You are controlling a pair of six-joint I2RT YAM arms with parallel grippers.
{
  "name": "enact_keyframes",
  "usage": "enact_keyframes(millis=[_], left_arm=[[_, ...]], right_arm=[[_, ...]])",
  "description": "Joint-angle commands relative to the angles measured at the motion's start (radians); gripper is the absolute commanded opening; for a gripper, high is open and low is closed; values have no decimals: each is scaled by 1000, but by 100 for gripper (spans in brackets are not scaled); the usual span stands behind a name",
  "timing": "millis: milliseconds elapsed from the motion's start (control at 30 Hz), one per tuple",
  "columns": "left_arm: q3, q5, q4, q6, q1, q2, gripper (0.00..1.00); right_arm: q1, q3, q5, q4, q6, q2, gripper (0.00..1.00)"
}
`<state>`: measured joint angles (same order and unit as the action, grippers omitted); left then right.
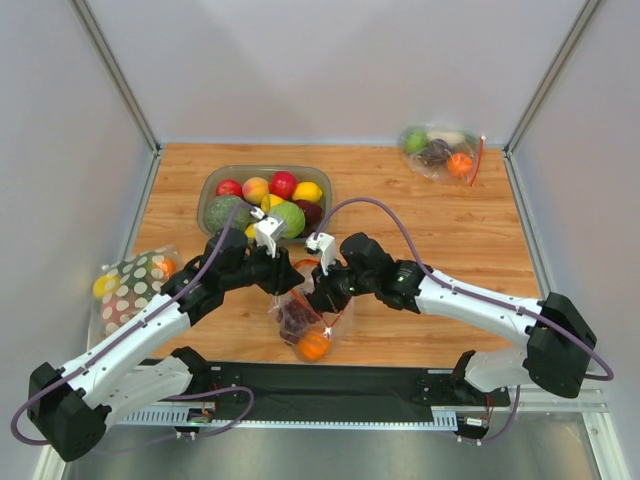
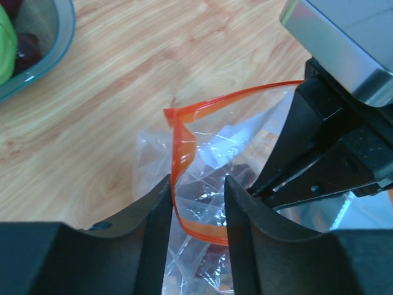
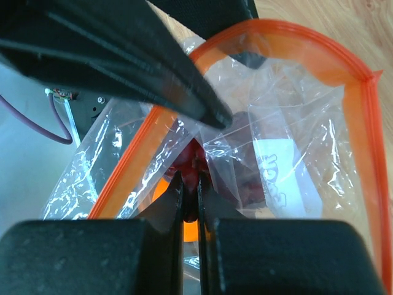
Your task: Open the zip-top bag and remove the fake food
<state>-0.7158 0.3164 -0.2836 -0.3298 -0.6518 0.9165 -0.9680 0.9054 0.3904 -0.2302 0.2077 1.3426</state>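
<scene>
The zip-top bag [image 3: 301, 104] lies on the desk [image 1: 450, 240] near its front edge, right where the two arms meet, with its mouth towards both grippers. The left gripper [image 2: 196, 181] stands partly open. The orange-red zip strip [image 2: 183, 147] runs down through the gap between its fingers, close to the left one, and nothing is clamped there. The right gripper [image 3: 190, 178] is closed, its fingers pinching part of a dark red mass inside the bag's mouth.

The mouth gapes, and the strip forms a wide loop with a sharp corner at one end. The plastic is clear, crinkled and glossy, with a white printed label [image 3: 276, 178] on one wall. In the top view a dark purple grape bunch [image 1: 297, 318] and a small orange [image 1: 314, 346] sit inside, the orange nearest the arm bases. The dark red mass behind the film in the right wrist view is probably those grapes.
</scene>
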Motion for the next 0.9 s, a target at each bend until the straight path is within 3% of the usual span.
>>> enact_keyframes(millis=[0,867], left_arm=[[-4,82,44,18,4,8,47],[-27,133,-15,80,-26,174,64]], right_arm=[[-3,6,28,80,-50,0,0],[6,-10,91,54,-123,-54,0]])
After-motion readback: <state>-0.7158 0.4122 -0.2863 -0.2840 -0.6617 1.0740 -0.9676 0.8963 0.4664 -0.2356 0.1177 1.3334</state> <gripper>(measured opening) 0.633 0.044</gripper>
